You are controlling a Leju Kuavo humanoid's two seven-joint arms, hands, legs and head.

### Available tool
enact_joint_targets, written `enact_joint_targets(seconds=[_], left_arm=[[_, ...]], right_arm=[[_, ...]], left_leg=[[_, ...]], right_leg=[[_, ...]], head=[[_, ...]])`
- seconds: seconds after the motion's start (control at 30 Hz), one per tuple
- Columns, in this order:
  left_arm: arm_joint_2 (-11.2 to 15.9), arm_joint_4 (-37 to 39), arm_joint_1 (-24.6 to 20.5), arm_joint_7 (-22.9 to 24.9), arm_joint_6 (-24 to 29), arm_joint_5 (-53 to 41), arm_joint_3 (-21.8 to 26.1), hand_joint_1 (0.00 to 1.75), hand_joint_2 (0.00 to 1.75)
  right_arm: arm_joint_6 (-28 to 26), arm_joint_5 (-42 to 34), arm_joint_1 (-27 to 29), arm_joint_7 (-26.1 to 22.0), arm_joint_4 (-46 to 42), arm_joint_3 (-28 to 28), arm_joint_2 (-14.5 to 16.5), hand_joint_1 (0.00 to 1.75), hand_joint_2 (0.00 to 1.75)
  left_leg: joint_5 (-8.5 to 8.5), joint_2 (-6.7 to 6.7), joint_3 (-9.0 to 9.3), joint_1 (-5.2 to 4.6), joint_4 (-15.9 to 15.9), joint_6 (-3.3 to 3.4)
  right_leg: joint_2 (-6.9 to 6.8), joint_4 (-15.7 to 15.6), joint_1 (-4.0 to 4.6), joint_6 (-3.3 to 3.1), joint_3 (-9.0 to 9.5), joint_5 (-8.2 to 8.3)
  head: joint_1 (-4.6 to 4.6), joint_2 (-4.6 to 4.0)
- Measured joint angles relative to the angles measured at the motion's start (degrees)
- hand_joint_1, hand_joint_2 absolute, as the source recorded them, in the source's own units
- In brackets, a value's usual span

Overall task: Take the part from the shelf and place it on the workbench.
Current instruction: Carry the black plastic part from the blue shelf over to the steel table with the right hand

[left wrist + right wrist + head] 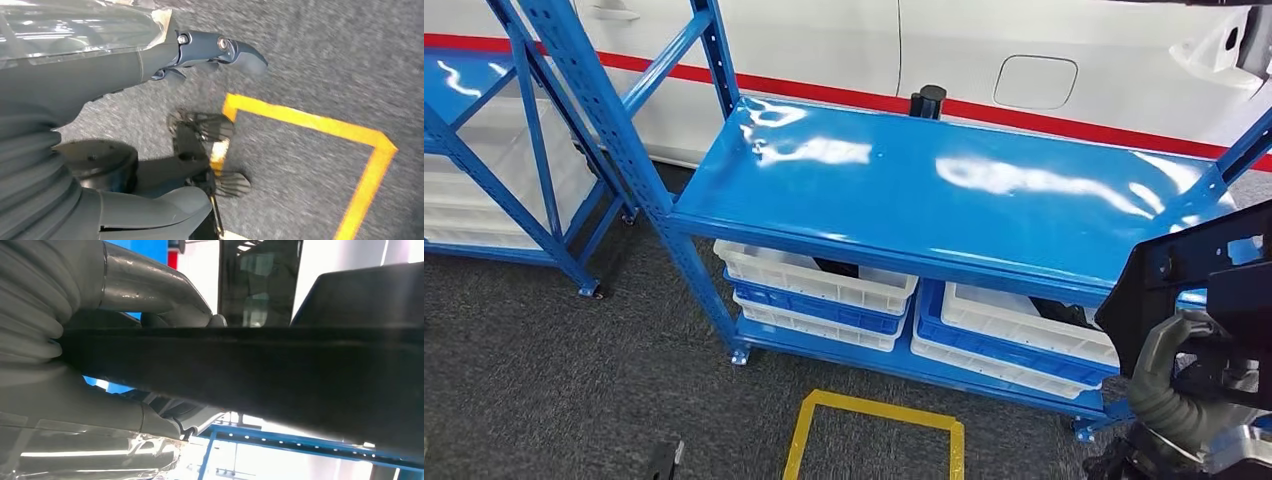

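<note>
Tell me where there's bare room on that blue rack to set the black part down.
The blue top shelf is bare nearly edge to edge; just a small black cylinder stands at its back rim. Below is crowded with white and blue bins. The right hand holds the black part beside the shelf's right end.

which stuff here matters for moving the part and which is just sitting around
Job:
- black part, held in the right hand
- blue shelf, its top bare

Lying about:
- white crates on the lower level
- yellow floor marking
- small black cylinder at the shelf's far edge
- left hand, hanging over the floor, holding nothing
</note>
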Motion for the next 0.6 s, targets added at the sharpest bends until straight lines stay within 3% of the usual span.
enact_joint_targets(seconds=[0.07, 0.1, 0.13, 0.17, 0.23, 0.3, 0.33, 0.37, 0.43, 0.47, 0.5, 0.57, 0.6], left_arm=[[0.02, -0.01, -0.04, 0.32, -0.11, 0.25, 0.02, 0.00, 1.75], [0.01, -0.01, -0.03, 0.47, -0.17, 0.34, 0.02, 0.00, 1.75], [-0.01, 0.00, -0.03, 0.60, -0.31, 0.39, 0.01, 0.00, 1.75], [-0.02, 0.01, -0.05, 0.69, -0.49, 0.42, 0.01, 0.00, 1.75], [0.00, 0.02, -0.13, 0.87, -0.94, 0.42, 0.00, 0.00, 1.75], [0.02, 0.02, -0.25, 0.97, -1.23, 0.42, 0.00, 0.00, 1.75], [0.04, 0.03, -0.35, 1.00, -1.31, 0.42, 0.00, 0.00, 1.75], [0.07, 0.05, -0.42, 1.03, -1.37, 0.42, 0.00, 0.00, 1.75], [0.25, 0.16, -0.49, 1.12, -1.44, 0.42, 0.01, 0.00, 1.75], [0.32, 0.22, -0.46, 1.23, -1.47, 0.43, 0.00, 0.00, 1.75], [0.40, 0.28, -0.43, 1.34, -1.54, 0.43, -0.01, 0.00, 1.75], [0.48, 0.36, -0.44, 1.58, -2.02, 0.46, -0.01, 0.00, 1.75], [0.55, 0.44, -0.46, 1.76, -2.55, 0.48, -0.01, 0.00, 1.75]], right_arm=[[0.16, -0.08, -0.18, 0.01, 0.07, -0.13, 0.09, 1.75, 1.75], [0.18, -0.11, -0.26, 0.01, 0.13, -0.19, 0.13, 1.75, 1.75], [0.18, -0.13, -0.32, 0.01, 0.19, -0.26, 0.17, 1.75, 1.75], [0.19, -0.14, -0.35, 0.01, 0.23, -0.31, 0.22, 1.75, 1.75], [0.37, -0.11, -0.41, 0.02, 0.25, -0.38, 0.34, 1.75, 1.75], [0.71, -0.03, -0.62, 0.06, 0.24, -0.40, 0.47, 1.75, 1.75], [0.87, 0.00, -0.70, 0.10, 0.24, -0.42, 0.54, 1.75, 1.75], [0.99, 0.03, -0.76, 0.14, 0.24, -0.43, 0.61, 1.75, 1.75], [1.10, 0.03, -0.74, 0.19, 0.30, -0.45, 0.75, 1.75, 1.75], [1.10, 0.02, -0.77, 0.20, 0.33, -0.46, 0.86, 1.75, 1.75], [1.11, 0.01, -0.80, 0.22, 0.37, -0.46, 0.97, 1.75, 1.75], [1.22, 0.01, -0.86, 0.25, 0.40, -0.46, 1.19, 1.75, 1.75], [1.34, 0.02, -0.88, 0.26, 0.42, -0.46, 1.25, 1.75, 1.75]], left_leg=[[1.48, 0.18, -1.71, -0.18, -0.01, 0.67], [2.21, 0.24, -2.65, -0.36, 0.03, 0.80], [2.96, 0.29, -3.62, -0.54, 0.08, 0.85], [3.68, 0.32, -4.56, -0.72, 0.13, 0.87], [5.01, 0.32, -6.16, -0.96, 0.22, 0.76], [6.15, 0.29, -7.09, -1.22, 0.38, 0.39], [6.74, 0.30, -7.27, -1.31, 0.40, 0.16], [7.30, 0.31, -7.40, -1.36, 0.37, -0.09], [7.98, 0.19, -7.76, -1.31, 0.41, -0.62], [7.04, 0.02, -8.19, -1.22, 1.02, -0.99], [4.88, -0.15, -8.81, -1.08, 2.56, -1.42], [-1.55, -0.32, -10.41, -0.60, 8.87, -2.31], [-3.92, -0.32, -11.06, -0.34, 12.65, -2.66]], right_leg=[[0.08, 6.75, 0.04, -1.02, -1.88, -5.34], [0.10, 10.37, 0.08, -1.07, -2.42, -7.16], [0.11, 12.93, 0.16, -0.73, -2.34, -7.73], [0.11, 13.75, 0.24, -0.19, -1.45, -7.18], [0.11, 9.22, 0.48, 0.55, 3.31, -4.79], [0.11, 0.00, 1.01, -0.07, 10.07, -4.83], [0.15, -3.44, 1.28, -0.53, 12.24, -5.46], [0.21, -5.45, 1.51, -0.93, 13.34, -6.04], [0.22, -5.83, 1.16, -1.49, 12.72, -5.58], [0.16, -5.73, 0.85, -1.92, 12.15, -5.04], [0.08, -5.74, 0.52, -2.40, 11.47, -4.36], [0.01, -5.69, 0.39, -3.00, 9.95, -2.93], [-0.02, -5.61, 0.40, -3.04, 9.19, -2.22]], head=[[0.15, 0.00], [0.16, 0.00], [0.15, 0.00], [0.14, 0.00], [0.13, 0.00], [0.09, 0.00], [0.03, 0.00], [-0.01, 0.00], [-0.07, 0.00], [-0.12, 0.00], [-0.27, 0.00], [-0.54, 0.00], [-0.62, 0.00]])
